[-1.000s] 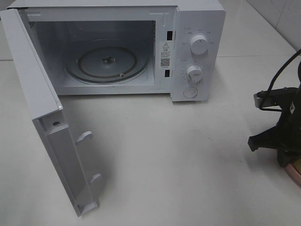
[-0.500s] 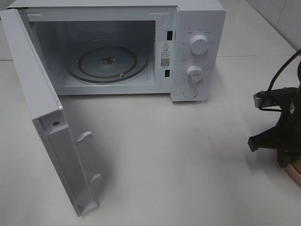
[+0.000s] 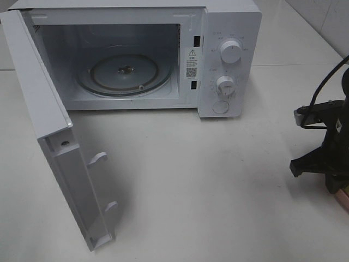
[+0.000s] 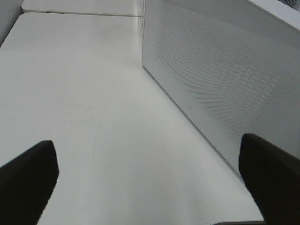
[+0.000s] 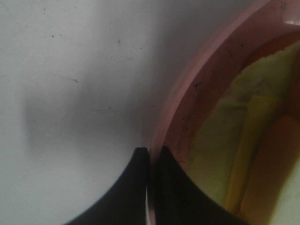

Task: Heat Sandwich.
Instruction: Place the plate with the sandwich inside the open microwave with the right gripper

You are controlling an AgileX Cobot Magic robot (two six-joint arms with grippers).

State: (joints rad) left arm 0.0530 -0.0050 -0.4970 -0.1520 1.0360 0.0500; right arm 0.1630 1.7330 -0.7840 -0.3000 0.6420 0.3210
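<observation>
Right arm (image 3: 331,150): black all over, blocky housing, with an angular black fin jutting from the lower part toward the counter's middle. A thin black cable (image 3: 323,87) arcs up off it and out of view. A small grey metal bracket (image 3: 300,116) sits on the side of the body, with thin black wire loops next to it. Right claw (image 5: 151,151): two matte black fingers (image 5: 129,192), curved and tapering to narrow tips. Left claw (image 4: 147,154): two matte black fingers (image 4: 28,183), broad, plain, with rounded corners.
</observation>
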